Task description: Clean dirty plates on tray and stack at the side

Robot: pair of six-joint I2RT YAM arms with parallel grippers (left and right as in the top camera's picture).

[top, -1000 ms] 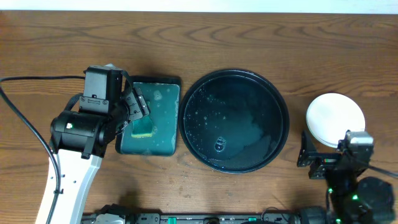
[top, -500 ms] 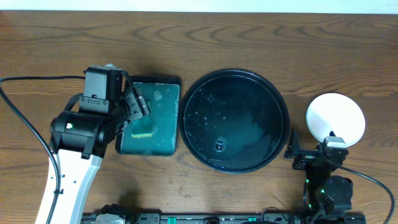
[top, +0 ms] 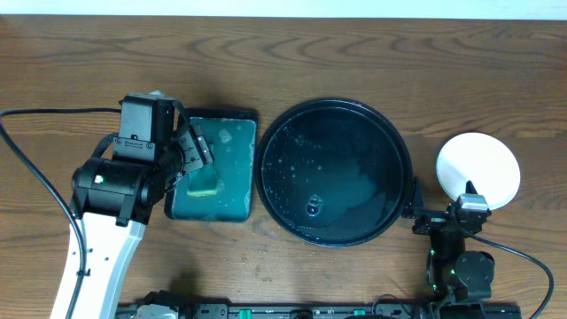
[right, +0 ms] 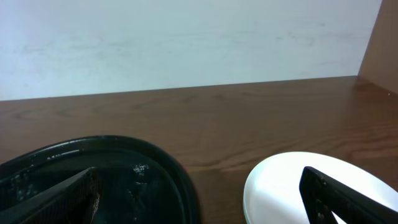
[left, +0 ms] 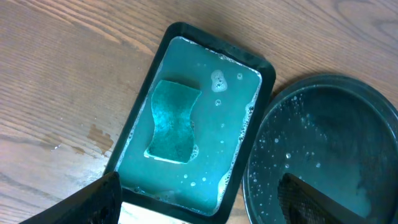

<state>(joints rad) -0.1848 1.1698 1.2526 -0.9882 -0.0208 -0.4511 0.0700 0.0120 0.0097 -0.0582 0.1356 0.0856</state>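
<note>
One white pile of plates (top: 478, 170) sitting on the counter (top: 354, 53), off right of the wet black tray (top: 292, 133). Over the green tray (left: 267, 65) with the sponge (left: 171, 121), left tool (left: 205, 205) spread open; right tool (right: 199, 205) open too, by the plates.

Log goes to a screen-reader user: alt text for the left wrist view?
A teal sponge lies in soapy water in a rectangular dark-green tray, beside a wet round black tray. The left arm's fingers frame the bottom corners, spread apart, holding nothing.
</note>
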